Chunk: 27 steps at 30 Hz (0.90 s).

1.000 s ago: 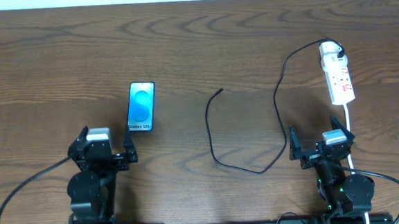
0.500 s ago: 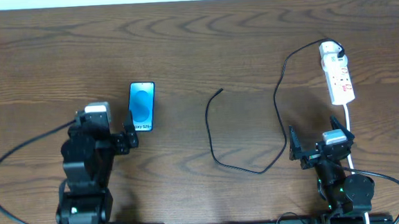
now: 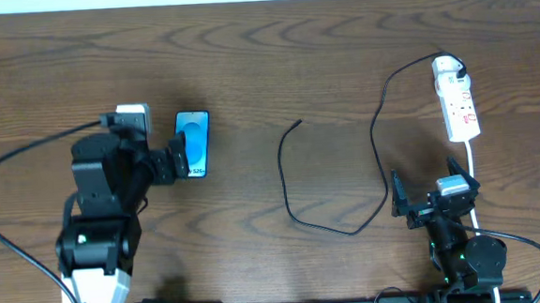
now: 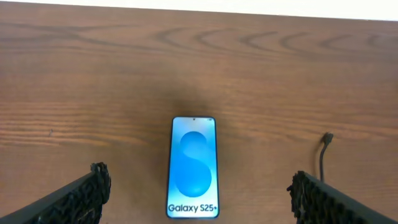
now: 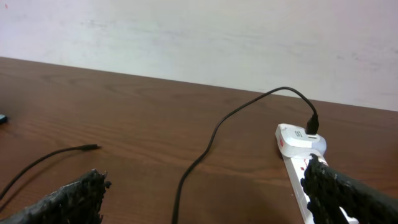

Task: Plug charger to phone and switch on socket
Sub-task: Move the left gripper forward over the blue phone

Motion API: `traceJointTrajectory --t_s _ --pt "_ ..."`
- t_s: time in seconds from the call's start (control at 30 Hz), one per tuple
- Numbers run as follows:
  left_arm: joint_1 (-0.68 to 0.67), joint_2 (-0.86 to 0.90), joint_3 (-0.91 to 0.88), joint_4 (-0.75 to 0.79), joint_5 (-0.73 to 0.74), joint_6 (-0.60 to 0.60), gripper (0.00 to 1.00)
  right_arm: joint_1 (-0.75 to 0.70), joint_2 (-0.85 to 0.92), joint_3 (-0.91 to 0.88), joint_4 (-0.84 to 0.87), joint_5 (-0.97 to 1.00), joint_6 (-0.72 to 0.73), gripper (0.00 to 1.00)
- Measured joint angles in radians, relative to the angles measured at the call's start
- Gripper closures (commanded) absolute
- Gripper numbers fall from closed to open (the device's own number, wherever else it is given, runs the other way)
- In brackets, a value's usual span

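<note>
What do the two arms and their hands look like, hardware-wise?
Both arms are black and jointed. The left arm has a white lower link and a white camera block near the left hand; a thin black cable loops off it. The right hand carries a grey-white block, and green lights glow on the right arm. Fingers are black with rough, nubbly pads.

Overhead view straight down on whole table point(image 3: 339, 53), far; left wrist view low and close, facing forward to the phone point(image 4: 193, 168), shared with overhead; right wrist view low, facing socket point(image 5: 297, 142) and charger point(image 5: 87, 148), also shared
</note>
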Motion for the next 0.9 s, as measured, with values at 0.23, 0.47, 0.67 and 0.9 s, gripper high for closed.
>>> traceJointTrajectory --t_s 0.23,0.47,0.67,0.9 --pt "0.000 0.125 0.175 -0.153 0.003 0.000 0.06 0.000 0.000 0.000 0.000 0.000 0.000 0.01" --pt "0.000 0.274 0.387 -0.376 0.005 -0.003 0.06 0.000 0.000 0.000 0.000 0.000 0.000 0.01" --pt "0.000 0.456 0.605 -0.611 0.007 -0.005 0.06 0.000 0.000 0.000 0.000 0.000 0.000 0.01" --pt "0.000 0.574 0.627 -0.626 0.007 -0.009 0.06 0.000 0.000 0.000 0.000 0.000 0.000 0.01"
